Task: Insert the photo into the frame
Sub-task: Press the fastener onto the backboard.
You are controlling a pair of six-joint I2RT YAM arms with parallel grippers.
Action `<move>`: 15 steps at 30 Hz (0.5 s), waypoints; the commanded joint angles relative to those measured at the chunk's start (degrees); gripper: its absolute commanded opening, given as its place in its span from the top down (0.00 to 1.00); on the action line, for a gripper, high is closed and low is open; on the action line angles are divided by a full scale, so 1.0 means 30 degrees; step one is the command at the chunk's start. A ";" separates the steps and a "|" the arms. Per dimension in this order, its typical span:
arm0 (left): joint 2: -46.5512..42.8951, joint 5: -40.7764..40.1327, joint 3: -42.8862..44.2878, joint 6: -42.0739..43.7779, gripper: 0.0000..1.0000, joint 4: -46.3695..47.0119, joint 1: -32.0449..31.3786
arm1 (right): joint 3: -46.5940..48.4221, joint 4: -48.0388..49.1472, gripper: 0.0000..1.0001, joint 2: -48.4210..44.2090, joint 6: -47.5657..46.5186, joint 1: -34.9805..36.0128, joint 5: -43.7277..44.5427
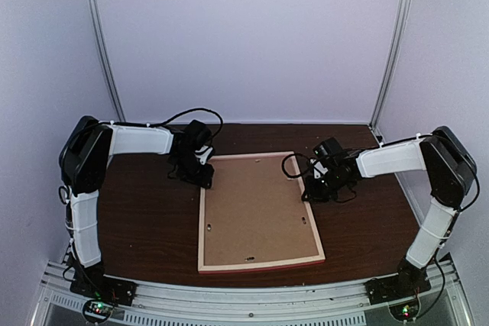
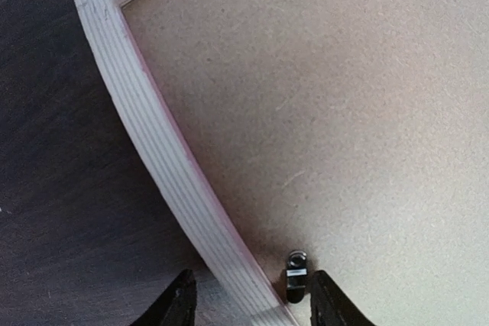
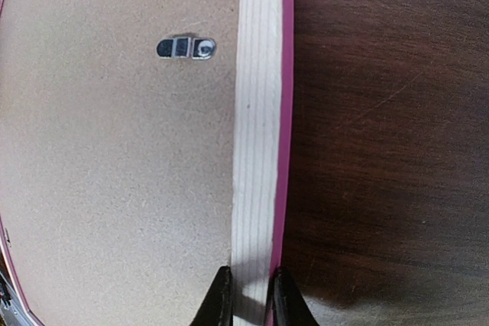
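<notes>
The frame (image 1: 260, 266) lies face down on the surface (image 1: 145, 219), backing (image 1: 256, 208) fitted and no photo showing, the right end effector (image 3: 250, 295) narrow, pinching its right rail, seemingly to steady it, while the left end effector (image 2: 248, 303), jaws half-wide, straddles the left rail beside a clip (image 2: 294, 272), probably to work it.

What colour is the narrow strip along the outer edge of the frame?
Pink, on the frame, beside pale wood; right wrist view shows it best.
</notes>
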 commanded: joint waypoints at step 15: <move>0.0544 0.1623 -0.0754 -0.0806 0.69 0.0776 0.1047 | -0.0347 0.0585 0.86 -0.0286 -0.0111 0.0241 -0.0643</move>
